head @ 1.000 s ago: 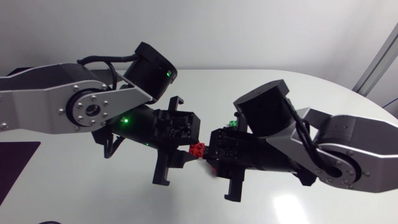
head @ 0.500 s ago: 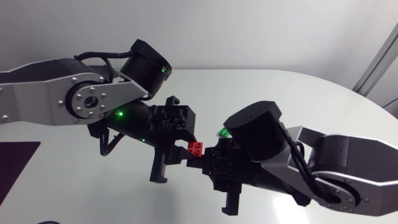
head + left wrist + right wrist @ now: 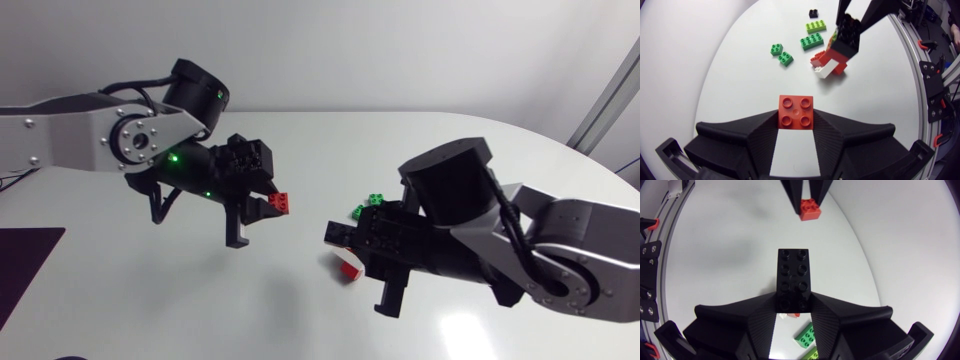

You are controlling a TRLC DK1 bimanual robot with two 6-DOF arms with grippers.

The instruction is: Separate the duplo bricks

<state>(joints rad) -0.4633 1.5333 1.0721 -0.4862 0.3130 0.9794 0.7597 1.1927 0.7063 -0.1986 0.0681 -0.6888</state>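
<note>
My left gripper (image 3: 270, 205) is shut on a red 2x2 brick (image 3: 281, 203), held above the table; the left wrist view shows that brick (image 3: 796, 112) pinched between the fingers. My right gripper (image 3: 345, 248) is shut on a black 2x4 brick (image 3: 794, 280), with red and white bricks (image 3: 348, 265) on the table below it. From the left wrist, the black brick hangs ahead of the red brick, a clear gap between them. In the right wrist view the red brick (image 3: 809, 209) is ahead, in the other gripper's fingertips.
Several loose green bricks (image 3: 811, 41) and a small black piece (image 3: 813, 13) lie on the white table (image 3: 200, 310) behind the right gripper; two show in the head view (image 3: 375, 200). A dark mat (image 3: 25, 260) sits at the left edge.
The two grippers, close together a second ago, have pulled apart. The left one moved left with the red brick; the right kept the black brick.
</note>
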